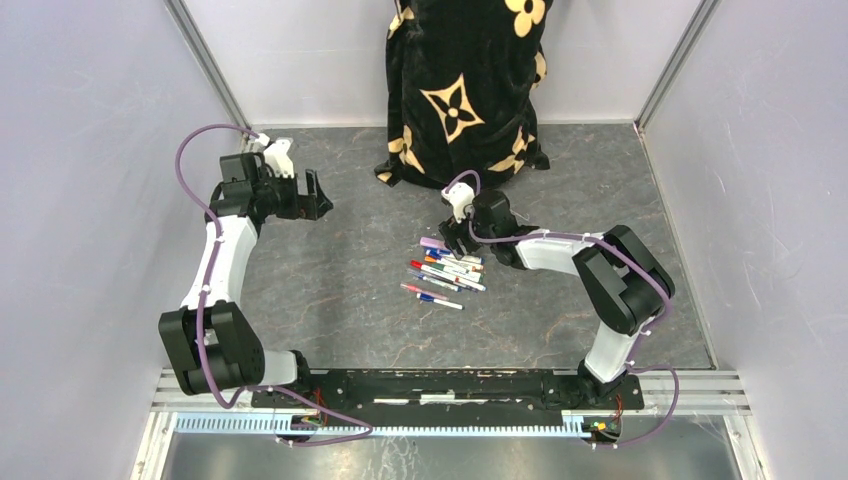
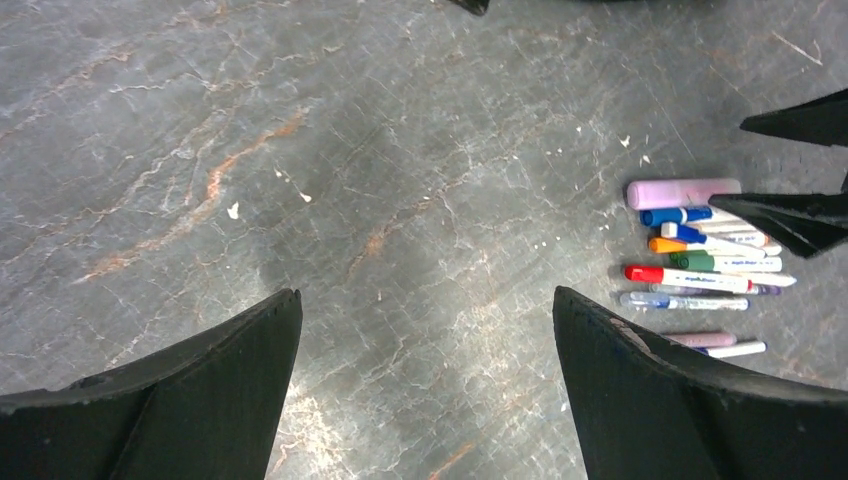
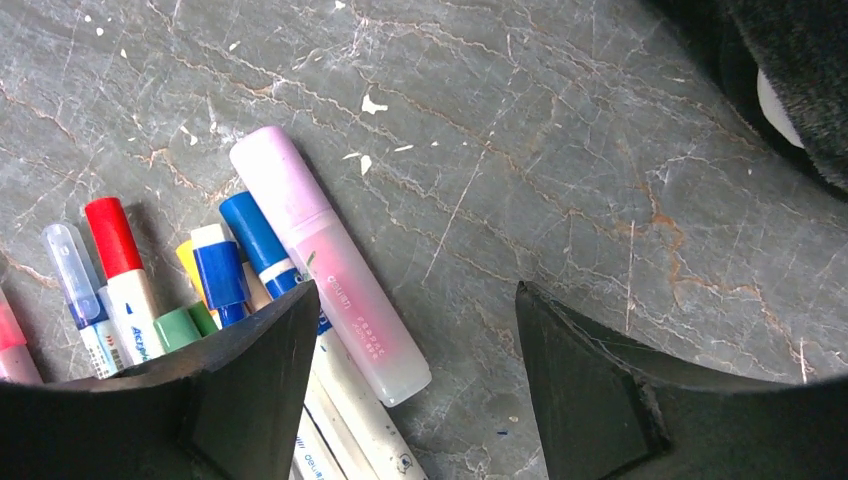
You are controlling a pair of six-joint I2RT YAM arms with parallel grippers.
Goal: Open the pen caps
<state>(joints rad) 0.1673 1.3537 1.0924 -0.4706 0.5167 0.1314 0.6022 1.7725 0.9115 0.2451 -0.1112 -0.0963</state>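
Pens [image 1: 445,272] in one tight bundle on the grey marble-look table [image 1: 330,300], slightly right of centre, lying flat and roughly parallel. Pen caps [image 3: 112,235] on wherever visible: red, two blue, one clear bluish, green, orange-yellow. Fat pink highlighter [image 3: 330,290] at the edge of the bundle, pale pink cap end pointing away from the wrist camera. Mostly white barrels otherwise. Reads like "deli" in small print on a white barrel below the pink one. Starts "Ac" on the red-capped one. Can't make out the rest, too small. Right gripper [image 1: 452,237] directly over the far end of the bundle, jaws apart, gripping nothing. In its wrist view, one finger [image 3: 250,390] over the white barrels, the highlighter's lower end in the gap just beside that finger, bare table under the other side. Can't tell contact with any pen. Left gripper [image 1: 318,195] well apart, off to the left and further back, jaws spread wide, empty, above bare table. Black cloth [image 1: 465,90] with cream flower motifs draped at the back edge, near the right gripper.
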